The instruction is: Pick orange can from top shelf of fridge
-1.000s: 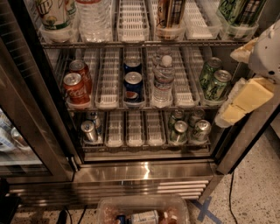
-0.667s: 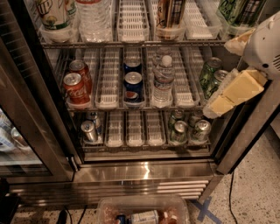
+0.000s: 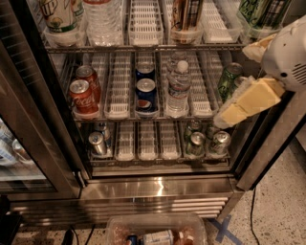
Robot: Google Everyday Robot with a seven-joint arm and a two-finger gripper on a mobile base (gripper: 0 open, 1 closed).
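Note:
The orange can, coppery brown with dark stripes, stands in a lane tray on the top shelf of the fridge; its lid is cut off by the frame's top edge. My gripper, with cream-coloured fingers on a white arm, hangs at the right side of the fridge opening. It is at middle-shelf height, below and to the right of the orange can, and in front of a green can.
The top shelf also holds a labelled bottle, a water bottle and green cans. The middle rack holds red Coca-Cola cans, Pepsi cans and a water bottle. A clear bin sits on the floor; the open door is at left.
My gripper has moved left, from beside the right door frame into the fridge opening. The cans and bottles have not moved.

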